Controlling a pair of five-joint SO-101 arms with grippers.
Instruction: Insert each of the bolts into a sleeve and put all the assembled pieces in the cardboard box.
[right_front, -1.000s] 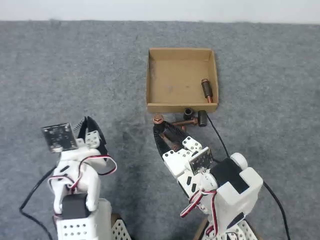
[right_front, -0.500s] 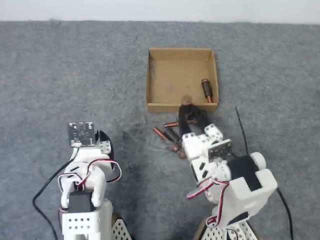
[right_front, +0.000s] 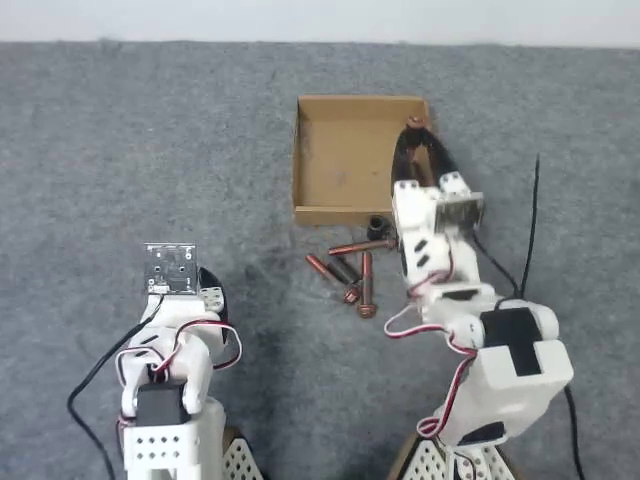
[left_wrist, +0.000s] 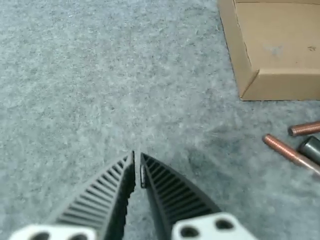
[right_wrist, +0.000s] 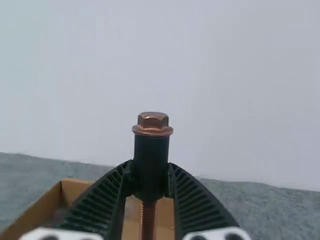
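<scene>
Grey felt-like table covering (right_front: 150, 130) carries an open brown cardboard box (right_front: 345, 175), above which the right gripper (right_front: 418, 135) clamps a black cylindrical sleeve (right_wrist: 151, 160) holding a copper hex-head bolt (right_wrist: 152, 124), seemingly ready for lowering and release, while the left gripper (left_wrist: 137, 161) rests closed, empty.

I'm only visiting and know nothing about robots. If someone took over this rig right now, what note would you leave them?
Left pincer: shut, empty, over bare carpet.
Right pincer: shut on an assembled piece, a bolt through a sleeve, held above the right side of the cardboard box.
Done: that one bolt is sleeved.
Left: drop it into the box, then sleeve and box the loose bolts lying in front of the box near a loose sleeve.
</scene>
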